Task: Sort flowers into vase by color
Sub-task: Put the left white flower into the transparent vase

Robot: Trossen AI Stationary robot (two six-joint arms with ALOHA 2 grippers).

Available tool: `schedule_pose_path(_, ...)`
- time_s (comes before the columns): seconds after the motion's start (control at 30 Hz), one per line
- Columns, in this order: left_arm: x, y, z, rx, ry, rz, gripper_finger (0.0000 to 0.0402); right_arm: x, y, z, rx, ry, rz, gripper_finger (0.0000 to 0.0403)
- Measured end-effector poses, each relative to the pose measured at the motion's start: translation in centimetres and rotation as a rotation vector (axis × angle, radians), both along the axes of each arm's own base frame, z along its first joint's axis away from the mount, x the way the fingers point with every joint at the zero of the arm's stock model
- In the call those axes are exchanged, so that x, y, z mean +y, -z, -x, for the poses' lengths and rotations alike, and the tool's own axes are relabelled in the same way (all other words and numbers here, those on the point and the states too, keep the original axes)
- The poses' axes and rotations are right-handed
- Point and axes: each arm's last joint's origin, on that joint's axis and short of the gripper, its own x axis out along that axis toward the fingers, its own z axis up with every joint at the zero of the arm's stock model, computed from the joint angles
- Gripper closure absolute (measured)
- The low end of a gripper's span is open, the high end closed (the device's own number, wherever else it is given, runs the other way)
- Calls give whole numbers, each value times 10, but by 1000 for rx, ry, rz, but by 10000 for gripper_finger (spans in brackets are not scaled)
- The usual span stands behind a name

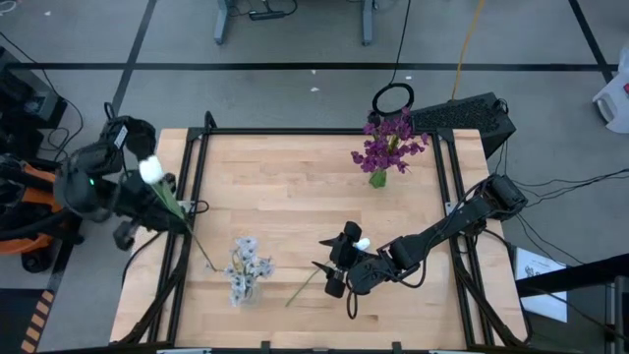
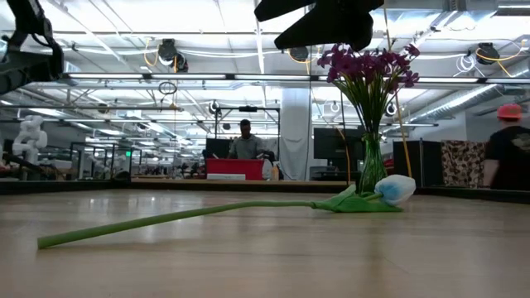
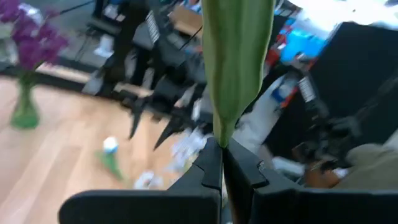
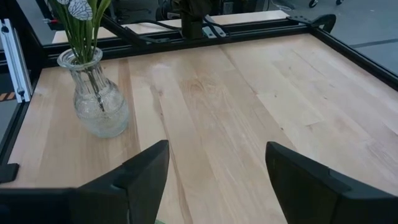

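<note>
— Where was the left gripper (image 1: 169,205)?

— At the left edge of the desk (image 1: 295,187), raised above it. Its fingers (image 3: 208,168) were clamped on the green stem of a white tulip (image 1: 150,170), whose bud pointed away from the desk's middle while the stem ran down past the gripper toward the clear vase (image 1: 242,285).

— And the right gripper (image 1: 332,267)?

— Low over the front middle of the desk, fingers (image 4: 140,171) spread wide with nothing between them. In the high view it hung over a second white tulip (image 2: 396,189), which lay flat on the wood, bud near the gripper and stem (image 2: 166,218) trailing toward the front left.

— What stood in the vases?

— The clear vase, front left, held pale small-blossom sprigs (image 1: 246,258) on green stems. A green vase (image 1: 378,178) at the back right held the purple flowers (image 1: 389,140).

— Anyone in the room?

— In the low view, one person (image 2: 246,141) stood behind a red box (image 2: 233,169), and another in a red cap (image 2: 505,153) stood at the right edge.
</note>
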Motion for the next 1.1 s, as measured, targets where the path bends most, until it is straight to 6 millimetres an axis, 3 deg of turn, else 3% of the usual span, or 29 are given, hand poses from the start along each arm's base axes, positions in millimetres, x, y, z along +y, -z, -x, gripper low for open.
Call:
schedule_pose_path(0.2,5,-21,1,-83,-7,47,396,-1,0,0,0,2,0,145)
schedule_pose_path(0.43,-25,-15,-8,-54,-53,-32,396,-1,0,0,2,2,1,145)
schedule_pose_path(0.77,-90,17,-28,52,-108,-147,396,-1,0,0,2,2,0,145)
schedule_pose_path(0.97,-112,46,-35,100,-191,-191,396,-1,0,0,1,2,0,145)
schedule_pose_path(1.1,-121,55,-38,96,-226,-199,396,-1,0,0,1,2,0,145)
